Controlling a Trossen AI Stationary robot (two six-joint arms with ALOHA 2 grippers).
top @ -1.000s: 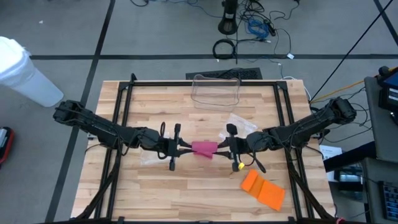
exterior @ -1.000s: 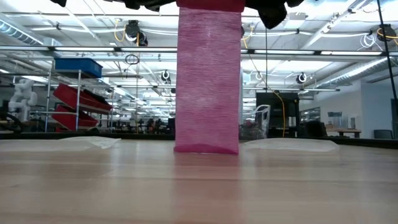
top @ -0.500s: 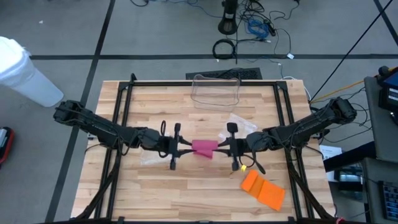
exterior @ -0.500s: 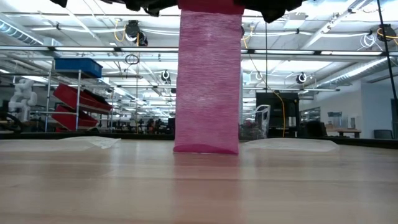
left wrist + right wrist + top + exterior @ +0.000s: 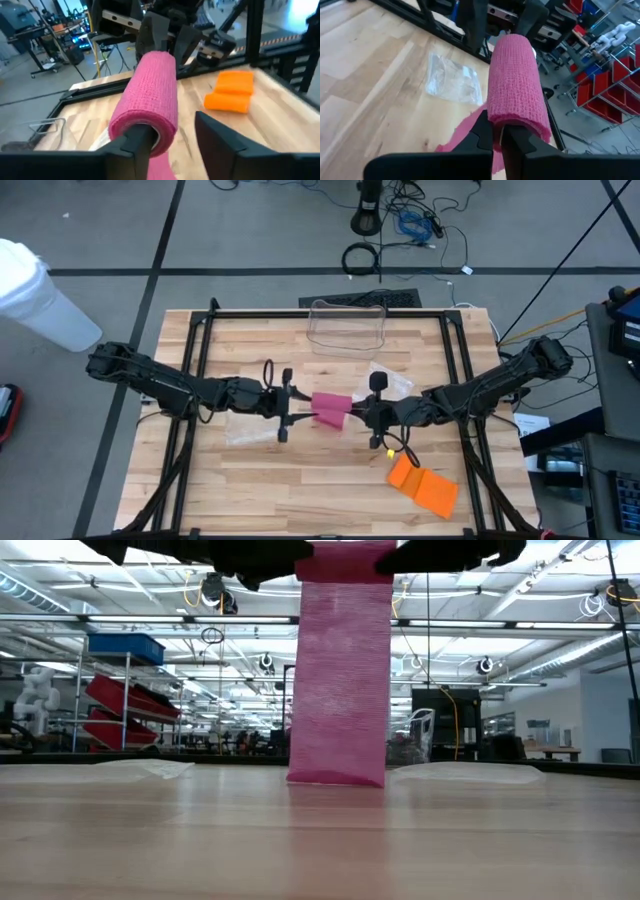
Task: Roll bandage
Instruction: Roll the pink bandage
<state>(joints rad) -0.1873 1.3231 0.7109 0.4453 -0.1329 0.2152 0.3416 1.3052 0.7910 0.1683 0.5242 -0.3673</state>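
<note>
Pink woven elastic bandage roll (image 5: 331,409) held above the middle of the light wooden table (image 5: 300,500), between both grippers, with a loose tail hanging down to the tabletop. Right gripper (image 5: 501,134) pinched together on one end of the roll. Left gripper (image 5: 172,131) with fingers apart at the other end, one finger pushed into the hollow core, the other free beside the roll. Probably light, soft and easily squashed, slightly clingy and not slippery; tail limp, likely to twist. Best taken at the roll's ends or through the core, not at the soft middle. Orange folded bandage lying aside, near the right arm. No brand, label or readable writing visible anywhere.
</note>
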